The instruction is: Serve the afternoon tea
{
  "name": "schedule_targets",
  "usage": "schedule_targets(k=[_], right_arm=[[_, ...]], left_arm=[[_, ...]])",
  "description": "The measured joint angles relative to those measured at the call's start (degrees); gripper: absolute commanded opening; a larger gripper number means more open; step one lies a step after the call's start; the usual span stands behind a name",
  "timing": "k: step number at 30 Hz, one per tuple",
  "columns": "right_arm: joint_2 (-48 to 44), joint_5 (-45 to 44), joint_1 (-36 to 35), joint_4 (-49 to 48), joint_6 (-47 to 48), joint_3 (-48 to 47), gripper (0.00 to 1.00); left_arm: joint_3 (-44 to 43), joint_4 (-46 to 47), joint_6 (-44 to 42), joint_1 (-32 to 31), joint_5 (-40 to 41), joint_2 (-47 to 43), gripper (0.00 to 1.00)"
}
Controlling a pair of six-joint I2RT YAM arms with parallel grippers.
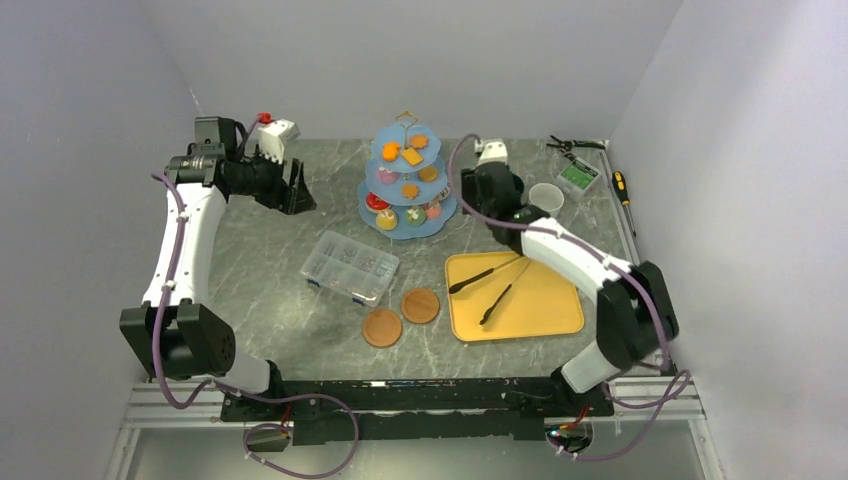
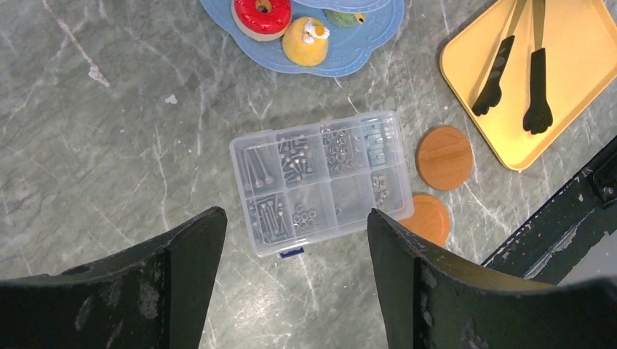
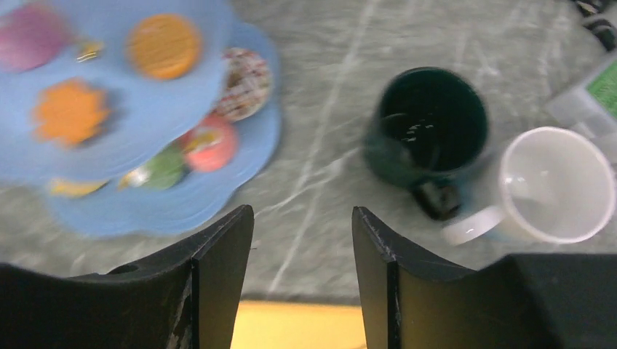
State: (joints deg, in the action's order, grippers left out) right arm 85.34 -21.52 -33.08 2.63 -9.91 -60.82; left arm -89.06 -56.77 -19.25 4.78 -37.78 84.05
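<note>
Hovering spread, empty — left fingers (image 2: 185,283), right fingers (image 3: 218,287); glossy dark-green mug (image 3: 431,131) beside white mug (image 3: 559,185).

**Blurred, cropped and hidden parts**

Right wrist view: the three-tier stand (image 3: 218,189) is blurred and cut off at the top and left edges; its cakes (image 3: 211,142) are smeared blobs. Overhead, the right arm (image 1: 560,245) hides the dark-green mug (image 3: 429,131). The left wrist view crops the yellow tray (image 2: 575,65) and black tongs (image 2: 538,80) at its top edge.
</note>
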Motion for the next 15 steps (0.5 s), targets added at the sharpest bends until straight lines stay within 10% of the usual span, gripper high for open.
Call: schedule_targets(k=[15], right_arm=[[23.45,5.77,16.33,6.93,2.36,-23.82,0.49]], left_arm=[[0.37,-0.07,-0.07,-4.39,2.14,0.11,0.77]])
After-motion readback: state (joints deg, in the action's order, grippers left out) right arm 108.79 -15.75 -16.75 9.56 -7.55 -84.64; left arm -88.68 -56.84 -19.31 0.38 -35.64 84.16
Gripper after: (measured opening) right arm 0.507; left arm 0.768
